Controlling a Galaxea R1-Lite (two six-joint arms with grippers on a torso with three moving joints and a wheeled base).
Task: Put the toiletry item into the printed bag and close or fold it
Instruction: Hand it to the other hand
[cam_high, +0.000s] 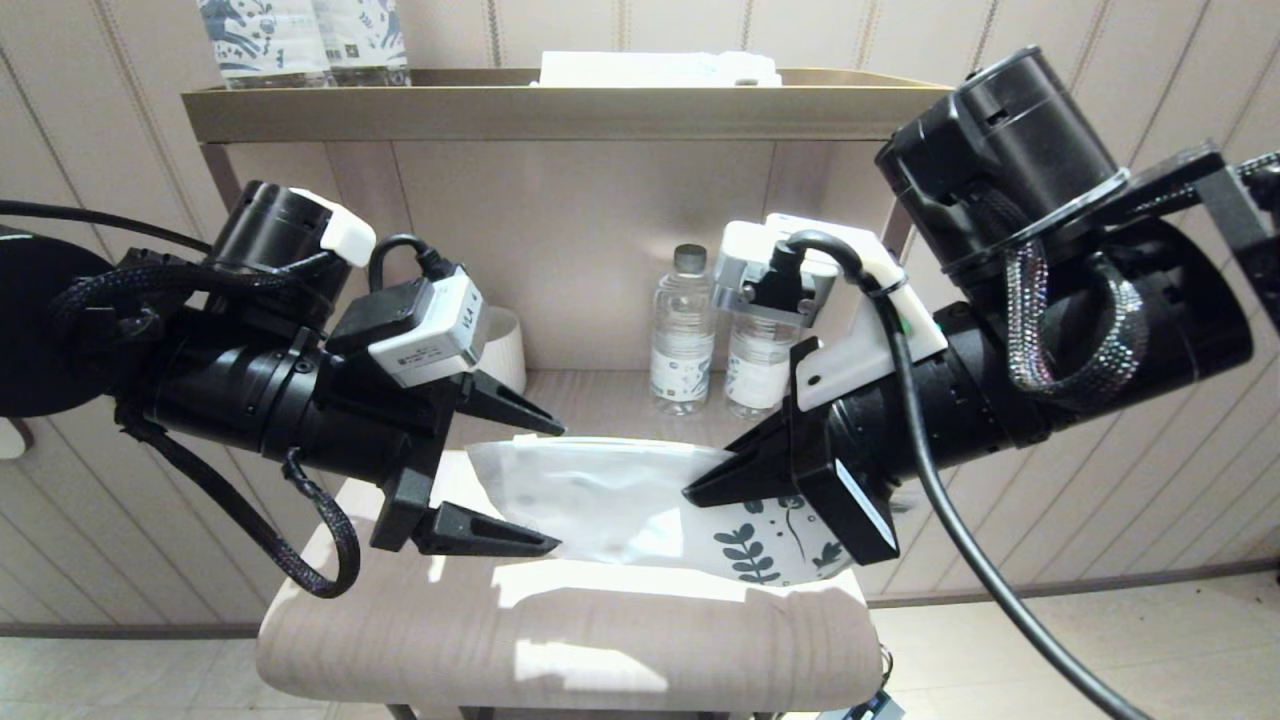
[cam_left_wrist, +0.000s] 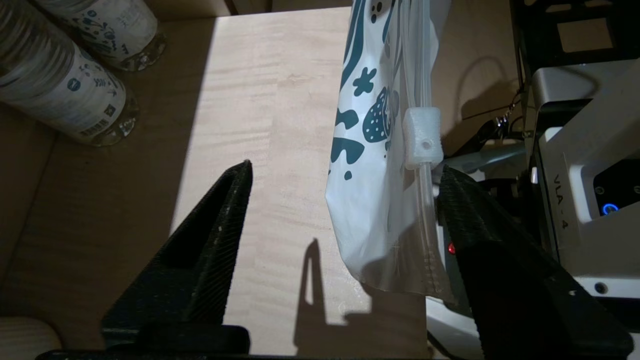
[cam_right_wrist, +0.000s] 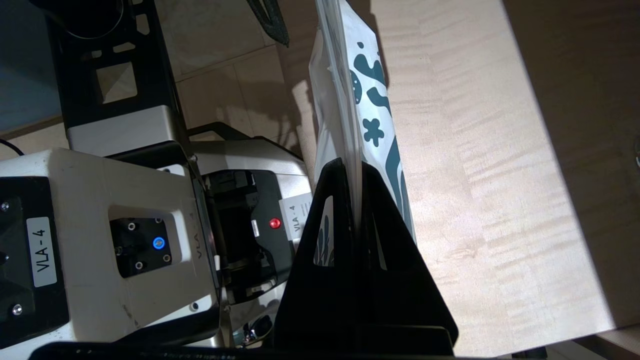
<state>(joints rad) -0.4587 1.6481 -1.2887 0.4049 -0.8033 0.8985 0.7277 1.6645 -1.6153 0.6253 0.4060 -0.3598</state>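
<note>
My right gripper (cam_high: 692, 492) (cam_right_wrist: 352, 165) is shut on the printed bag (cam_high: 620, 500) (cam_right_wrist: 370, 100). It pinches the bag near its teal-leaf end and holds it edge-up above the wooden shelf (cam_high: 560, 640). My left gripper (cam_high: 557, 487) (cam_left_wrist: 345, 170) is open, with the bag's plain end (cam_left_wrist: 370, 210) hanging between its fingers. The zip edge and its white slider (cam_left_wrist: 422, 137) lie close to one finger (cam_left_wrist: 465, 220), and a wide gap separates the bag from the other finger. The toiletry item is not visible in any view.
Two water bottles (cam_high: 683, 330) (cam_high: 755, 370) stand at the back of the shelf and also appear as the bottles (cam_left_wrist: 60, 90) in the left wrist view. A white cup (cam_high: 502, 345) sits behind the left arm. More bottles (cam_high: 300, 40) stand on the top tray.
</note>
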